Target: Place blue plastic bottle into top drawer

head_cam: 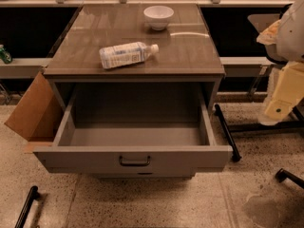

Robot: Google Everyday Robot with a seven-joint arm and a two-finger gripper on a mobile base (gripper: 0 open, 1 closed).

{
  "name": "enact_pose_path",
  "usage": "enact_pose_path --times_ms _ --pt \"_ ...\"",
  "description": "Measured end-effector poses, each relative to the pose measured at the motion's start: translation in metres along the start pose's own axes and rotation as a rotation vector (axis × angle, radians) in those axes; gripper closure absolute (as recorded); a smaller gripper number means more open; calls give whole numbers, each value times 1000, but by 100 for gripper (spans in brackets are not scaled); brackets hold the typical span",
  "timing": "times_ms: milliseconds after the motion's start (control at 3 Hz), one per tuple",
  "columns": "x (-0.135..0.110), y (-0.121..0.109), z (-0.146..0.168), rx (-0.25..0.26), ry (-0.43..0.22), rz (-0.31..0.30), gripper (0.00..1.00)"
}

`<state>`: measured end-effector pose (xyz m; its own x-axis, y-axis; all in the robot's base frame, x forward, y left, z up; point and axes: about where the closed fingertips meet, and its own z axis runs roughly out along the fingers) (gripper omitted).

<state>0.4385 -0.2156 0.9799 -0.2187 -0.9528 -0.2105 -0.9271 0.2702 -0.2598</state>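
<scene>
The small clear blue-labelled plastic bottle [127, 54] lies on its side above the open grey metal top drawer [135, 137], on the cabinet top [190, 49]. We judge it light, slick and crushable: grasp its labelled middle. Our gripper [281, 99] hangs right of the drawer; its state we cannot tell.

1. Looks down steeply from high in front of the bench [190, 51], facing its front edge and the pulled-out top drawer [190, 159].
2. Sits at middling range: takes in all four bench corners and the floor [142, 203] on both sides.
3. Catches the gripper [284, 93] at the right margin, beyond the bench's right edge.
</scene>
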Motion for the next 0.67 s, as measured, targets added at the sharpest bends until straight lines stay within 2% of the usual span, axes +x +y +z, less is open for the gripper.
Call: enact_pose_path --times_ms 333,667 --pt "-1 -1 0 2 -2 -2 0" --pt "-26 -21 18 -13 -57 -48 0"
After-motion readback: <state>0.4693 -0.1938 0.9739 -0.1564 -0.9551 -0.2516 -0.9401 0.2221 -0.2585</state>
